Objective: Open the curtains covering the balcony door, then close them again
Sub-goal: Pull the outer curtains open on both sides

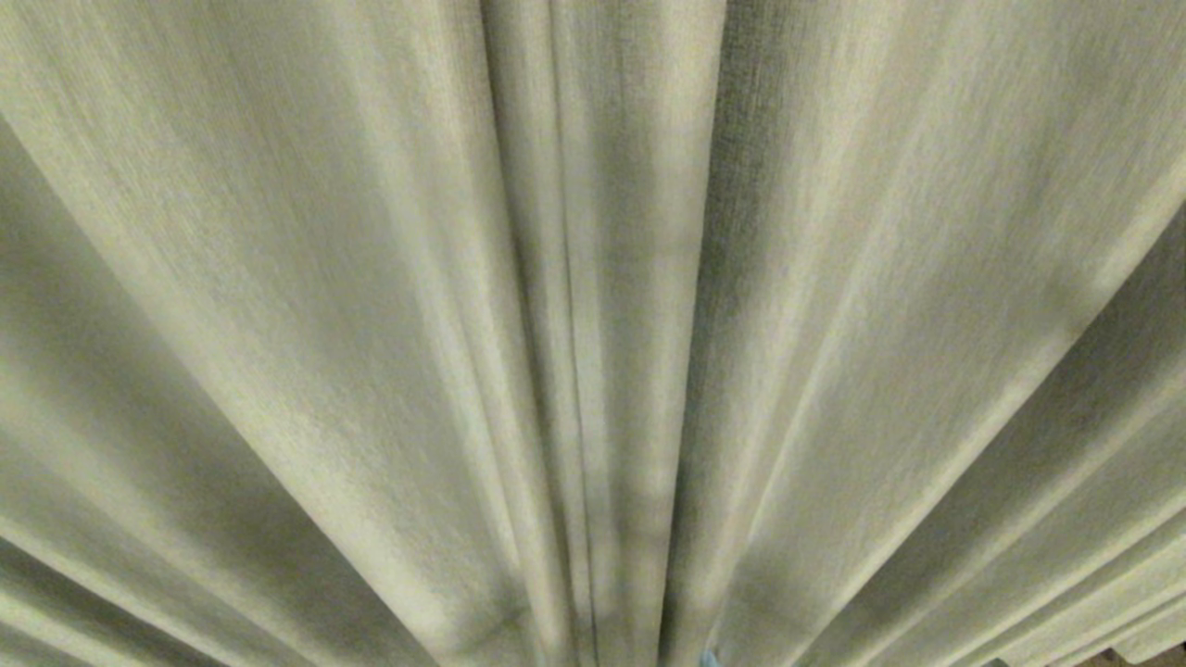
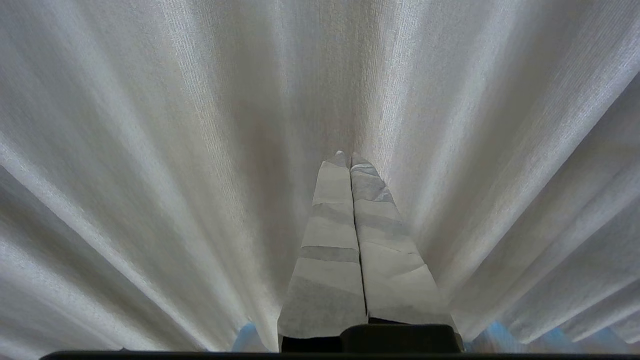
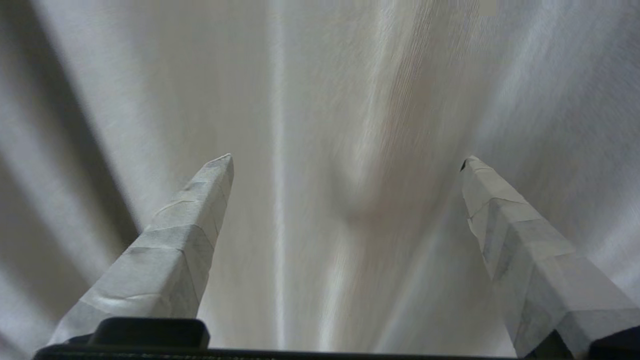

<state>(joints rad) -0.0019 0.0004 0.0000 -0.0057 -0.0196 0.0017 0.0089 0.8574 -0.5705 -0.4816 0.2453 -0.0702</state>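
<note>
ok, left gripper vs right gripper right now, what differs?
The left gripper is shut, fingers pressed together; the right gripper is open, fingers spread wide. Nothing sits between either pair. Both have pale wrapped fingers pointing at the pleated curtains, and neither shows in the head view.

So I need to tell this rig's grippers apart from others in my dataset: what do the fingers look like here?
Both grippers have long fingers tapering to blunt points, wrapped in pale grey-white tape with creases and overlapping bands: left gripper, right gripper. Each pair rises from a black base block at the wrist. No cables or markings show.
</note>
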